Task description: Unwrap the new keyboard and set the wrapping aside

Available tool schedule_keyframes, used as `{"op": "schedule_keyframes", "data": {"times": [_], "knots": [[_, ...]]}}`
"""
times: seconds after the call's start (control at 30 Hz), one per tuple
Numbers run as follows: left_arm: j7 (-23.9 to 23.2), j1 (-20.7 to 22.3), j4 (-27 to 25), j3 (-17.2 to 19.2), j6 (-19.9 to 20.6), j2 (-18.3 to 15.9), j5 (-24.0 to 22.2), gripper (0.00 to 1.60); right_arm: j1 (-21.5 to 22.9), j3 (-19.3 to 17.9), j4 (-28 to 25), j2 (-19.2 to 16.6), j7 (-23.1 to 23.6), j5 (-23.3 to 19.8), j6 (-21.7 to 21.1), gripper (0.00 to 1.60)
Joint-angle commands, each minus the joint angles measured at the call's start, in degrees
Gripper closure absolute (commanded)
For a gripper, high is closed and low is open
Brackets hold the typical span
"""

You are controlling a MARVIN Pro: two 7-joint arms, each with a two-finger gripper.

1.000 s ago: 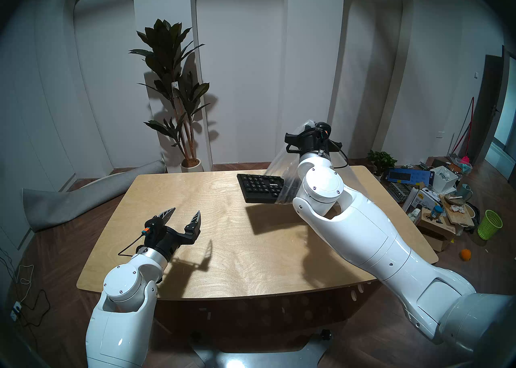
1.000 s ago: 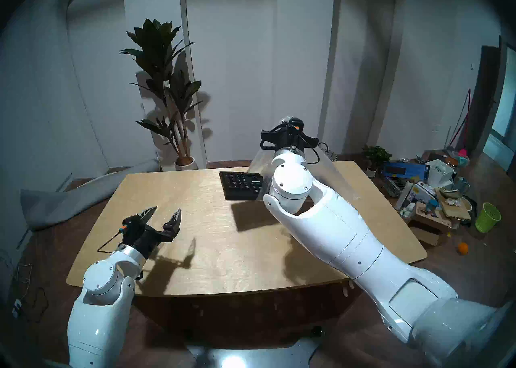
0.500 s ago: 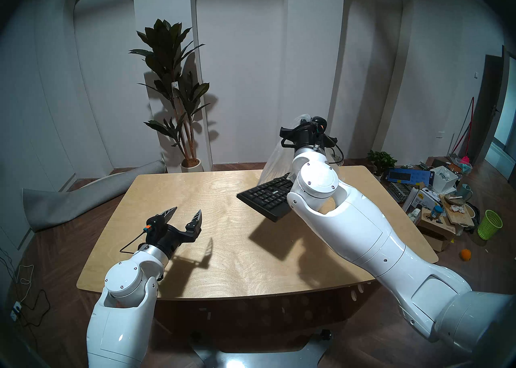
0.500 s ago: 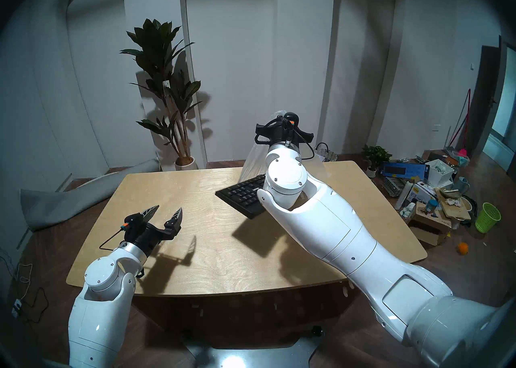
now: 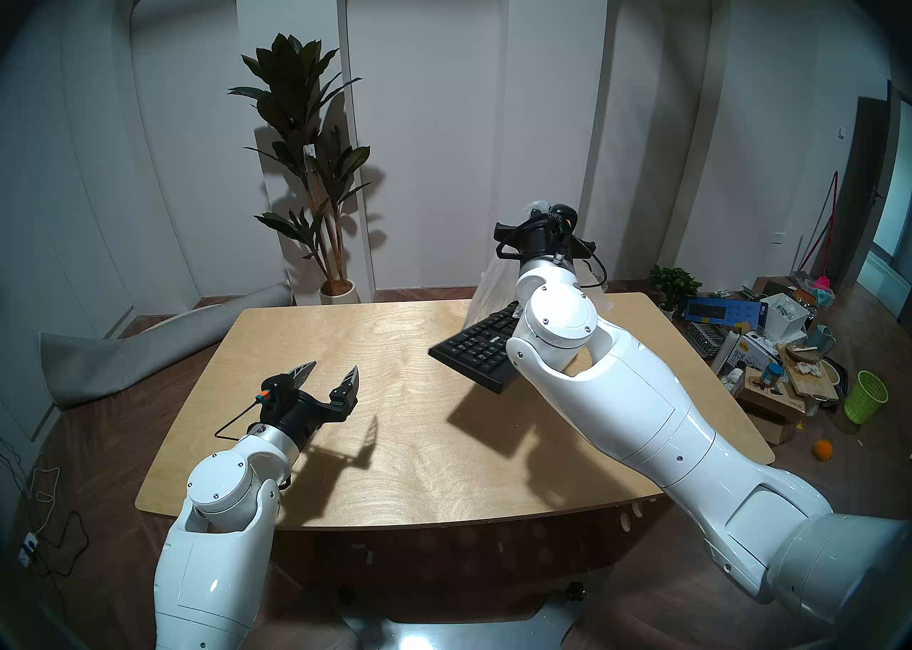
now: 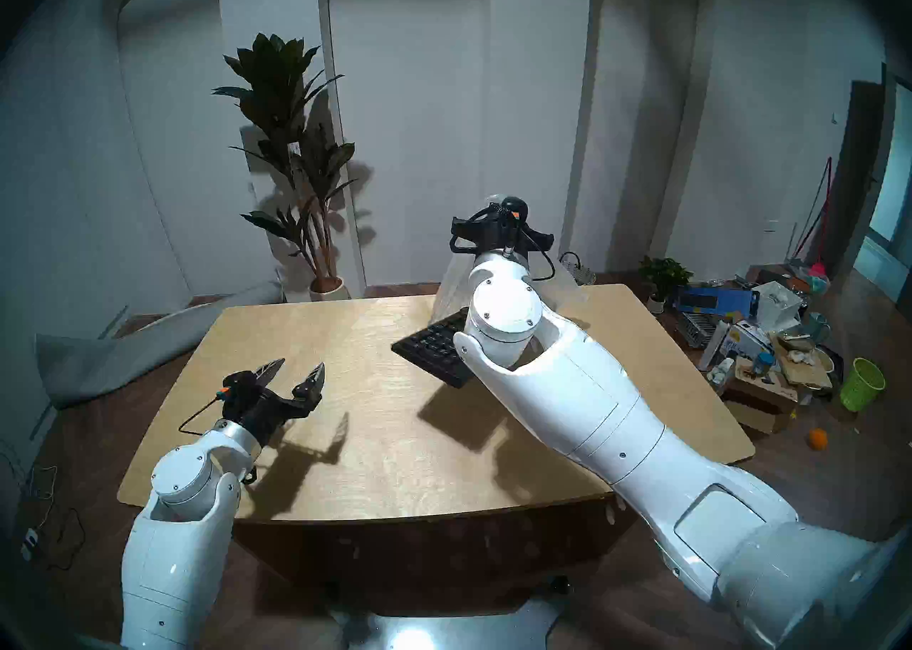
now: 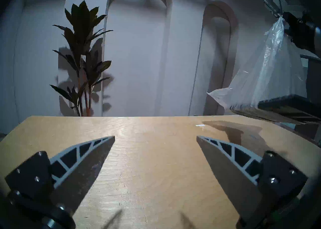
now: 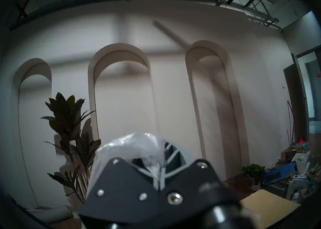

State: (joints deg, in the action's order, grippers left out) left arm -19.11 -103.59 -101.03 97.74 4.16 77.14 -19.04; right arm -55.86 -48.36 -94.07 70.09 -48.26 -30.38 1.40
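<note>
Left pincer (image 5: pixel 329 377) gapes low; right pincer (image 8: pixel 160 155) raised, clamped.

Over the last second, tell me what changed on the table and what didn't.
The keyboard slid further out of the wrapping: its free end swung from lying across the table's far side to slanting down toward the robot, more keys bare. The right gripper lifted the bag slightly and shifted left, still shut on the bunched plastic. The left gripper stayed open and empty, barely moving.
</note>
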Motion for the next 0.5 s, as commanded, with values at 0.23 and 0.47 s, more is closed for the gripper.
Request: {"op": "schedule_keyframes", "data": {"times": [0.23,0.47], "knots": [[-4.5,-2.9,-8.6,0.6,-5.2,-3.6,1.9,0.00,1.8,-0.6,-1.4,0.4,0.1,0.7,0.7,1.60],[-4.9,-7.4,-13.8,2.1,-10.3,-8.4,11.7,0.00,1.8,-0.6,-1.3,0.5,0.1,0.5,0.5,1.60]]}}
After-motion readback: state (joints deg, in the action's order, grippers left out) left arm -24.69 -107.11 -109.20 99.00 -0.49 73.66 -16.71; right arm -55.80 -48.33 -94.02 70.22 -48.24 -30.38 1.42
